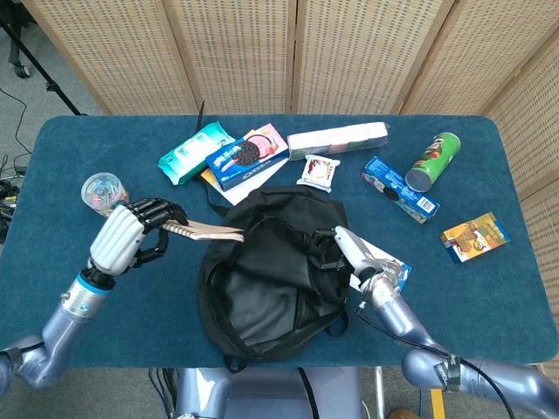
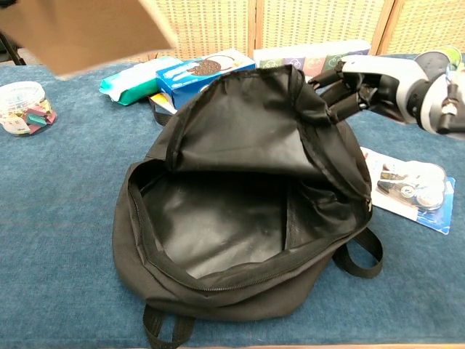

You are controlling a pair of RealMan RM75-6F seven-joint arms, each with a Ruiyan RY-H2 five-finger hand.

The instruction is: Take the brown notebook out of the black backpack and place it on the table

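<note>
The left hand's (image 1: 127, 240) fingers (image 1: 157, 209) curl around the spine end of the brown notebook (image 1: 205, 231), holding it in the air left of the black backpack (image 1: 266, 275), above the blue surface (image 1: 489, 297). The right hand's (image 2: 370, 83) fingers (image 2: 341, 91) pinch the backpack's upper rim, keeping its mouth gaping, with a blue-and-white pack of correction tape lying just beside it.

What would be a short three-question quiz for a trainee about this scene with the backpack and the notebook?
1. True or false: the brown notebook lies flat inside the black backpack.
2. Which hand holds the notebook? A) left hand B) right hand
3. Fill in: the right hand touches the backpack's ____.

Key: 1. False, it is held in the air, left of the backpack. 2. A. 3. Rim, on the right side of the opening.
</note>
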